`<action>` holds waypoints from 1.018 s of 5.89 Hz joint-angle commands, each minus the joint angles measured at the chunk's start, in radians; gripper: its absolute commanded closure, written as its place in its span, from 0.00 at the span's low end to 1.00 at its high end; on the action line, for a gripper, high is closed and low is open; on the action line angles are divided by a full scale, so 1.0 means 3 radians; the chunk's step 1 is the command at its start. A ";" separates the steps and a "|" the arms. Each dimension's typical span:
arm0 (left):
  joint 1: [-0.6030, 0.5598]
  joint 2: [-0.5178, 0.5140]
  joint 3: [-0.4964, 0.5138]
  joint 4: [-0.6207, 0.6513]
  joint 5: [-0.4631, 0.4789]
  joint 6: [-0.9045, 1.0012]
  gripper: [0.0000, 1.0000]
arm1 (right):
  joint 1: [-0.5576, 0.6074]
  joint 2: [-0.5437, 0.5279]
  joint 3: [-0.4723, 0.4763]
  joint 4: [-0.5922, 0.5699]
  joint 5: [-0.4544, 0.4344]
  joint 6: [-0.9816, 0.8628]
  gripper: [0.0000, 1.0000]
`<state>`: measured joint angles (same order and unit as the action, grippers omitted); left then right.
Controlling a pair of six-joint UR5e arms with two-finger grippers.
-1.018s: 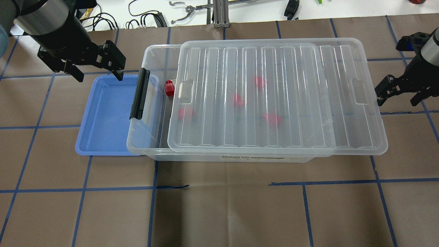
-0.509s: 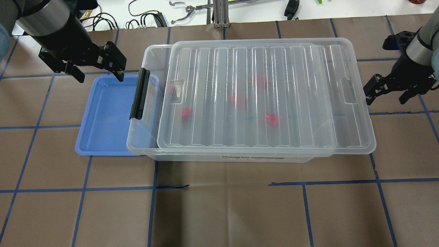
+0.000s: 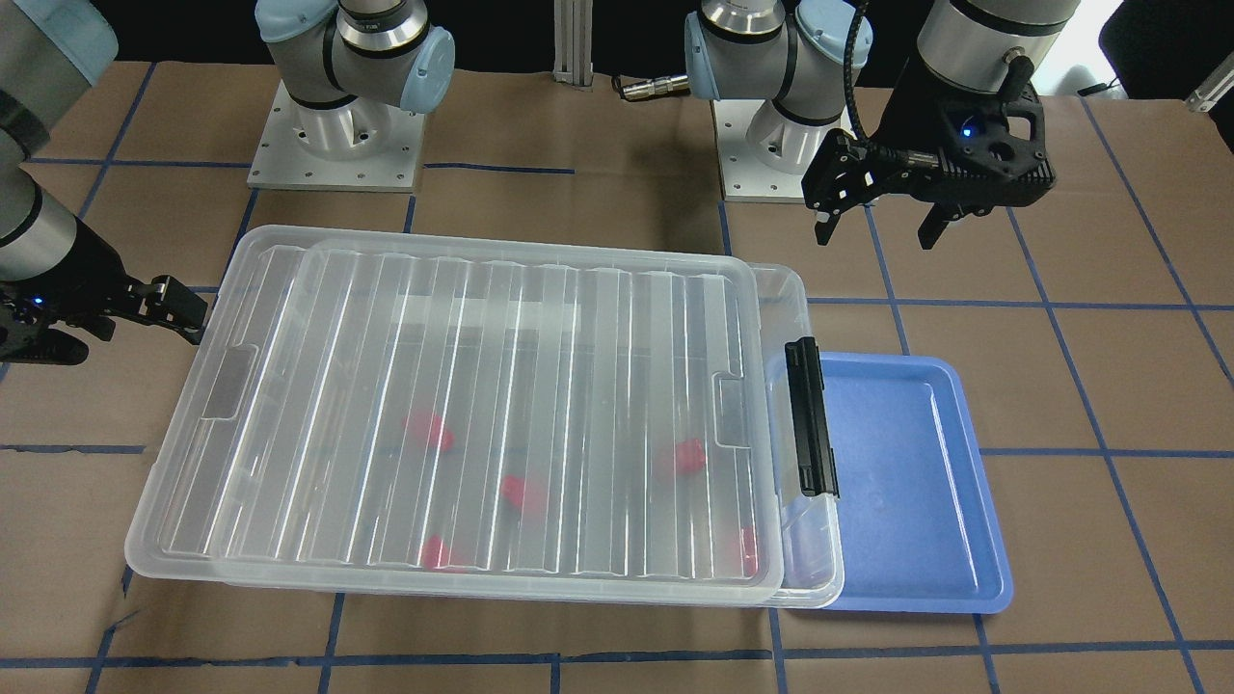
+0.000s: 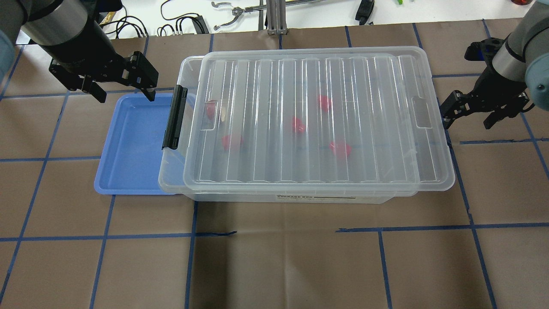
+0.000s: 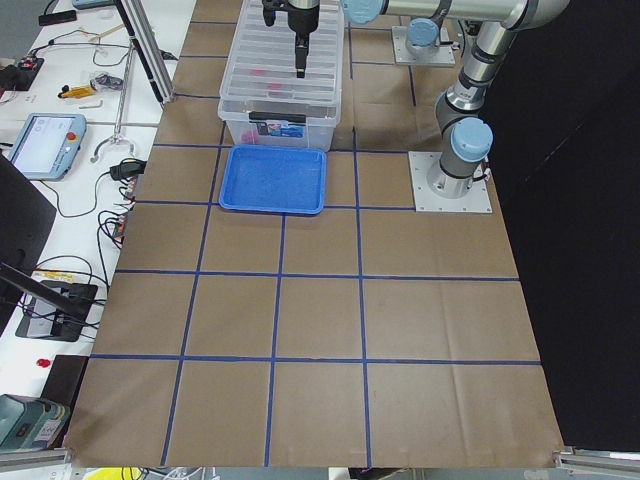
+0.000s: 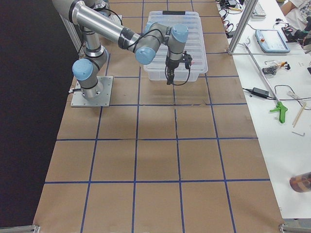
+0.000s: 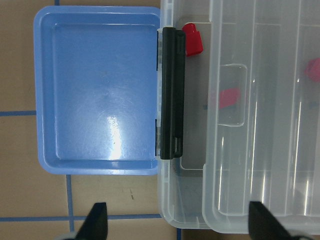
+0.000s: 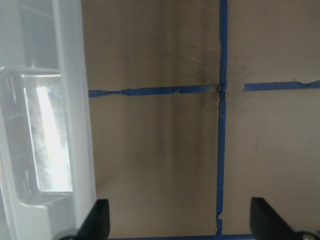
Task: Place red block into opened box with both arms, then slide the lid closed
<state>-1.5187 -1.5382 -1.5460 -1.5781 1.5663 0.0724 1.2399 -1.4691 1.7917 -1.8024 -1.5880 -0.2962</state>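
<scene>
Just beside the right gripper [image 4: 466,122] lies the lid [image 4: 364,141].

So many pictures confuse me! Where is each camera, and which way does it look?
Front: across the table, facing the robot's bases and the box.
Overhead: behind the robot, looking down; left gripper, right gripper show.
Left side: table's end; left arm nearest.
Right side: opposite end; right arm nearest.
Left wrist: straight down on blue tray; fingertips show.
Right wrist: down beside lid; fingertips show.
Front and overhead share the tray.
</scene>
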 commanded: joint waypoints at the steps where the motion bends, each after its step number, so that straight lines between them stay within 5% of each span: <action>1: -0.0005 0.0004 -0.0006 0.0004 0.0005 -0.0001 0.02 | 0.0202 -0.0001 0.0000 0.0000 0.0011 0.0072 0.00; 4: 0.0000 -0.0011 -0.0006 0.0009 0.0000 0.0004 0.02 | 0.0224 -0.0001 -0.0152 0.0000 -0.0029 0.0087 0.00; 6: 0.0000 -0.0017 -0.0001 0.0009 0.0000 0.0014 0.02 | 0.0315 -0.0083 -0.0652 0.0330 -0.0010 0.0118 0.00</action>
<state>-1.5186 -1.5422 -1.5472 -1.5754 1.5661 0.0758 1.3170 -1.4779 1.6670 -1.7613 -1.5957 -0.2672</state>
